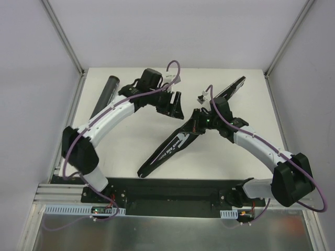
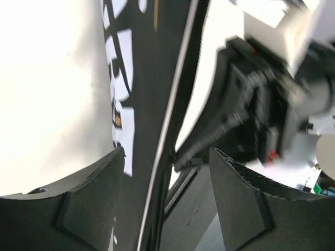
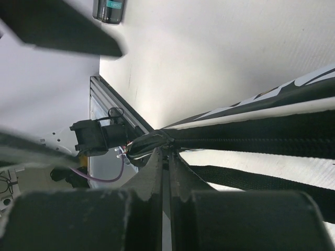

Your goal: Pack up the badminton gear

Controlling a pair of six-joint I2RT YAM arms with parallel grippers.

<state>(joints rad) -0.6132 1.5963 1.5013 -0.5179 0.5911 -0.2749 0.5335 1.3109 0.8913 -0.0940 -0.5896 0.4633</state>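
Black bag (image 1: 167, 149): long, narrow, soft fabric, tapering to points at both ends. It lies diagonally on the white worktop (image 1: 131, 141), from near-left to far-right. White block lettering (image 2: 121, 78) runs along its length, beside a thin pale seam or zip line (image 2: 175, 104).

Black tube (image 1: 106, 93): rigid matte cylinder at the far-left edge of the worktop, well apart from the bag.

Left hand (image 1: 172, 107): just beside the bag's far half, on its left. Jaws wide and holding nothing. In the wrist view the bag runs below the gap between its textured black wedge fingers (image 2: 89, 204).

Right hand (image 1: 200, 124): on the bag around mid-length. Fingers pressed together, pinching something thin at the bag's edge. Fabric or zip pull, can't tell which.
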